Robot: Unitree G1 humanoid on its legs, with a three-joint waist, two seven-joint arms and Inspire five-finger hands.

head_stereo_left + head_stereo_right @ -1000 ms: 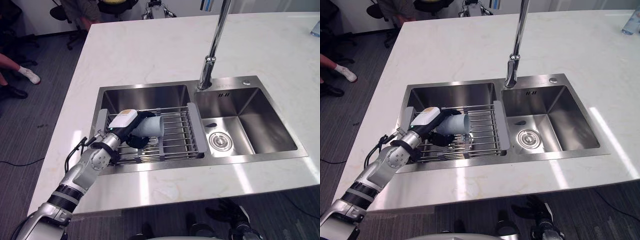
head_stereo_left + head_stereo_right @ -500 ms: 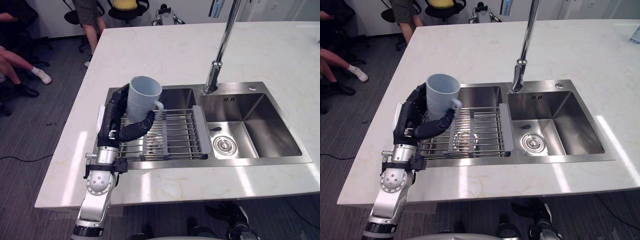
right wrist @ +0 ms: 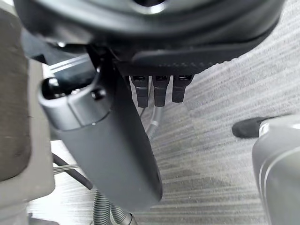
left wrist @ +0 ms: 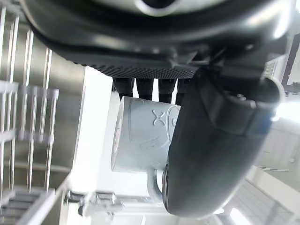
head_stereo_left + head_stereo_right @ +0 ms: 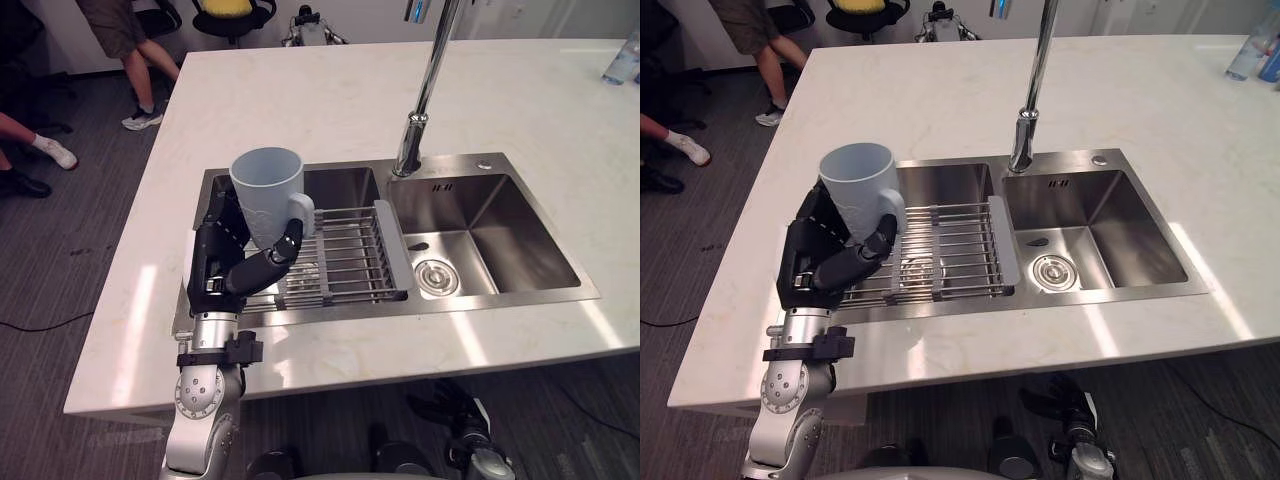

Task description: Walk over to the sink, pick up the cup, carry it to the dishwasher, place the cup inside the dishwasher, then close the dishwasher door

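Note:
A pale blue cup (image 5: 268,195) with a handle stands upright in the air, mouth up, over the left edge of the sink's left basin. My left hand (image 5: 225,265) is shut on it from below and behind, fingers behind its wall and thumb curled across the front near the handle. The left wrist view has the cup (image 4: 140,136) held between the fingers and the thumb (image 4: 211,154). My right hand (image 3: 108,150) hangs low over grey carpet, fingers (image 3: 159,91) relaxed and holding nothing.
Under the cup a wire rack (image 5: 350,262) spans the left basin of the steel double sink (image 5: 500,235). A tall tap (image 5: 425,90) rises behind the divider. The white counter (image 5: 330,100) surrounds it. A person's legs (image 5: 130,45) and office chairs stand beyond the far left corner.
My left hand has lifted the cup off the wire rack, where it lay on its side, and turned it upright. The camera has also shifted.

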